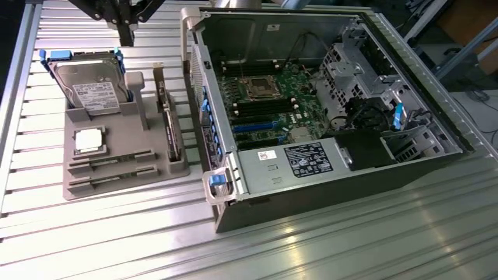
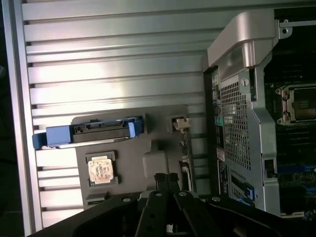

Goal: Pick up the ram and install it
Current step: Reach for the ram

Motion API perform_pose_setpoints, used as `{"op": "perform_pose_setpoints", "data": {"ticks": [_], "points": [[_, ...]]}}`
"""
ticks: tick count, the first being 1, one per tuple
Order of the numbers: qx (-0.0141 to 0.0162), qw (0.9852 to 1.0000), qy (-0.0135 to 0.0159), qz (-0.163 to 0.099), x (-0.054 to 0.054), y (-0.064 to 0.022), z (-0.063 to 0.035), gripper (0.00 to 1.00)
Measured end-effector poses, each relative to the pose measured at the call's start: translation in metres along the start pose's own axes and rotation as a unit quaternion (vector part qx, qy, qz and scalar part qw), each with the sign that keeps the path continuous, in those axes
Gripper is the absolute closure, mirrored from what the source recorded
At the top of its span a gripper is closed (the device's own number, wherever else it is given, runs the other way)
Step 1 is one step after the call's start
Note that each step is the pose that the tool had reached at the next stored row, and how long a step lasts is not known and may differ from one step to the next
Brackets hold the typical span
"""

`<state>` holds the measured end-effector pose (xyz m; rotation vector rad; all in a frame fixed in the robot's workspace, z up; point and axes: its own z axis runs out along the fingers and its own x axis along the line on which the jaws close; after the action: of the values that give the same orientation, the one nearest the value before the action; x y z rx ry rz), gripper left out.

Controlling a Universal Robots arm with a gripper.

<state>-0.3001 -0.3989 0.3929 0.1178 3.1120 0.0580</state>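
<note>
1. The tool [image 1: 125, 38] hangs high over the far end of the grey tray [image 1: 116, 119], fingers pinched together with nothing between them. The wrist view shows the same pinched tips [image 2: 165, 178].
2. Right beneath it, the hard drive [image 1: 92, 87] stands upright in its blue carrier.
3. Next along the tray, the processor chip [image 1: 88, 140] lies flat in its pocket.
4. There's the ram [image 1: 109, 158], lying flat in a long slot at the tray's near end, well apart from the tool.
5. The expansion card [image 1: 169, 125] stands on edge at the tray's side nearest the case.
6. The open computer case [image 1: 311, 192] lies on the ribbed metal tabletop [image 1: 350, 245], its motherboard [image 1: 272, 99] exposed.
</note>
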Motion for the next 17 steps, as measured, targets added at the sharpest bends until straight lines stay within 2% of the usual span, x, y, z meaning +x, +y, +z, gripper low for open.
{"op": "perform_pose_setpoints", "data": {"ticks": [2, 6, 10, 14, 15, 17], "points": [[0.0, 1.0, 0.0, 0.0, 0.005, -0.0004, -0.0001, 0.89], [0.0, 1.0, 0.0, 0.0, 0.026, -0.002, -0.0006, 0.89], [0.0001, 1.0, 0.0, 0.0, 0.028, -0.0039, -0.0005, 0.89], [0.0015, 1.0, -0.0001, 0.0, 0.027, -0.0162, -0.0007, 0.89], [0.0023, 1.0, -0.0002, 0.0, 0.027, -0.0253, -0.0006, 0.89], [0.0032, 1.0, -0.0002, 0.0, 0.026, -0.0361, -0.0007, 0.89]]}}
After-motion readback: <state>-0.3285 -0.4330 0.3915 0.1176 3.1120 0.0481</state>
